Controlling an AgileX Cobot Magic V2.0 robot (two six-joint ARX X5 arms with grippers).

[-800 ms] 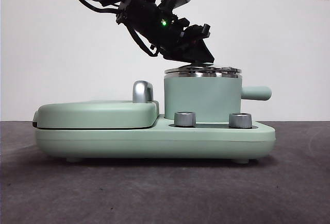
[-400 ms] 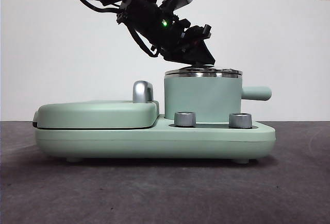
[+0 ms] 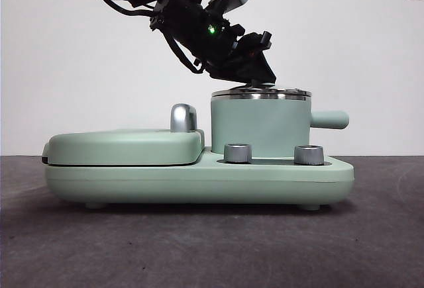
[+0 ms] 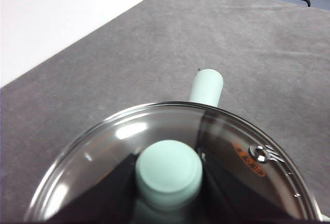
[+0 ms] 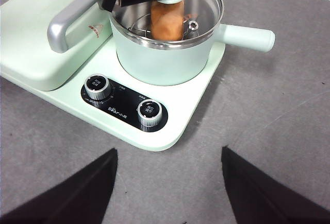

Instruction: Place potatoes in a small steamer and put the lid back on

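Note:
The small steamer (image 3: 260, 126) (image 5: 160, 54) stands on the right of the mint cooker base (image 3: 199, 179). The glass lid (image 3: 262, 92) (image 4: 129, 136) lies on the steamer's steel rim. My left gripper (image 3: 255, 76) (image 4: 168, 157) reaches down from the upper left, and its jaws are opening around the lid's mint knob (image 4: 168, 170). Through the glass, the orange-brown potato (image 5: 167, 20) rests inside the pot on a steel rack. My right gripper (image 5: 169, 154) hangs open and empty above the table in front of the cooker.
The flat mint griddle lid (image 3: 126, 145) with its chrome handle (image 3: 182, 117) takes up the base's left half. Two chrome dials (image 3: 238, 153) (image 3: 309, 154) sit in front of the pot. The pot's side handle (image 3: 329, 120) sticks out to the right.
The left arm has dropped very slightly over the pot; the lid stays on the rim and the jaws are opening around the knob. Nothing else has moved.

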